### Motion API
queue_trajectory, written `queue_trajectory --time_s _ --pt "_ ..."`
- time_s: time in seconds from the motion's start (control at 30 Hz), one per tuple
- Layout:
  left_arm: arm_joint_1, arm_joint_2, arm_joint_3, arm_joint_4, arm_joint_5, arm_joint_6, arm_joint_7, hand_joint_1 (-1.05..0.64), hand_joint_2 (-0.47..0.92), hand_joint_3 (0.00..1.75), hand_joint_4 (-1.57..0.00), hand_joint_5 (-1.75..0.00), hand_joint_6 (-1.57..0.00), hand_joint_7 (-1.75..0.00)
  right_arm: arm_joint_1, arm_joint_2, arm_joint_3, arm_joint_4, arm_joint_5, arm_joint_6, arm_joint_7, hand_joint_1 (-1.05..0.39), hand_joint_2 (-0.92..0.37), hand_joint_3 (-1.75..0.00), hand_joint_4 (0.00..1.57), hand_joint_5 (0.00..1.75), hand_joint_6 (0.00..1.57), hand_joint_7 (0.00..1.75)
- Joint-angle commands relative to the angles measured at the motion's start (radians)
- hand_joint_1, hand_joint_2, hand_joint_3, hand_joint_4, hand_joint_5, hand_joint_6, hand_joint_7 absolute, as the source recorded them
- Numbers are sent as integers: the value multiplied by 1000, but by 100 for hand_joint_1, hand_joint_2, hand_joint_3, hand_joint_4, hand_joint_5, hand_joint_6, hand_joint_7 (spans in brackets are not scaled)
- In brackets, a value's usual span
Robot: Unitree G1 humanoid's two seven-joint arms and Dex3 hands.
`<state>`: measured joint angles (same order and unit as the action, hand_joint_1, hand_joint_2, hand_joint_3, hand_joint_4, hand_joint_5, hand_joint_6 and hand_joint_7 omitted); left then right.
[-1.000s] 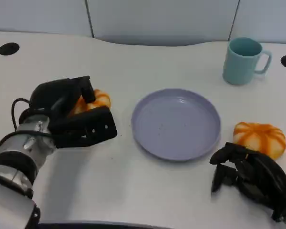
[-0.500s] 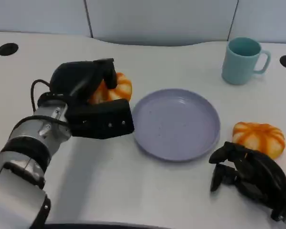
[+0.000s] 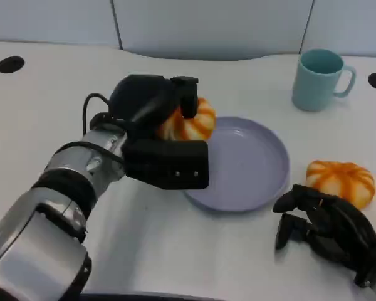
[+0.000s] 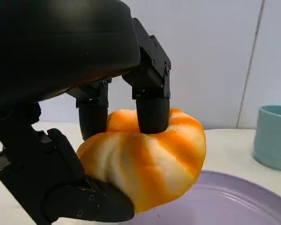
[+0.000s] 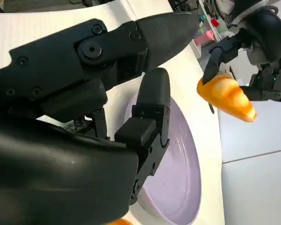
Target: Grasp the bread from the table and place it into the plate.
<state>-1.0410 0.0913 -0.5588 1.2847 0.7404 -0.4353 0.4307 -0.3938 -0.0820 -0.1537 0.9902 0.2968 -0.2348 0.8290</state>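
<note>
- Carried along in the left hand [image 3: 166, 135], the bread [image 3: 189, 121] has travelled from the worktop's left side to the left rim of the plate [image 3: 254, 182], and now hangs above that rim.
- Left fingers [image 4: 152, 110] press the top of the bread while the thumb cups it from below, off the worktop [image 3: 62, 94].
- Right hand [image 3: 329, 232] rests low at the near right, fingers curled and holding nothing.
- Second bread [image 3: 341, 180] lies just right of the plate, beside that hand.
- Teal mug [image 3: 319, 79] stands far right.
</note>
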Motion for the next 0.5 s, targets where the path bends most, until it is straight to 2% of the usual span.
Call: queue_trajectory --time_s 0.03,0.27,0.37,0.4,0.43,0.47,0.5 --pt "-27 -23 -22 7 15 3 3 -27 52 93 -97 -175 -74 -175 32 -3 8 37 -28 6 -21 -54 -92 -8 60 164 74 106" --pt "-42 -68 -63 19 44 -2 -1 -28 55 94 -94 -175 -69 -175 35 6 0 28 -12 26 3 -53 -92 -8 61 163 74 103" --pt "-41 -87 -70 27 48 7 -8 -30 51 92 -92 -175 -66 -174 37 12 0 27 -11 17 10 -53 -92 -7 62 162 74 102" --pt "-41 -93 -72 31 49 11 -18 -34 54 78 -89 -175 -72 -145 35 12 -1 33 -9 17 16 -53 -92 -8 62 162 74 101" --pt "-41 -98 -74 33 50 15 -25 -36 61 64 -87 -175 -78 -127 34 13 -1 36 -10 17 17 -52 -92 -8 63 162 74 101" --pt "-40 -101 -79 34 55 19 -24 -40 70 46 -86 -174 -80 -118 33 13 1 35 -12 17 15 -53 -92 -8 63 162 75 101" --pt "-39 -105 -84 36 58 23 -21 -41 75 37 -88 -174 -75 -131 32 14 1 35 -11 22 18 -53 -92 -8 64 162 75 101"
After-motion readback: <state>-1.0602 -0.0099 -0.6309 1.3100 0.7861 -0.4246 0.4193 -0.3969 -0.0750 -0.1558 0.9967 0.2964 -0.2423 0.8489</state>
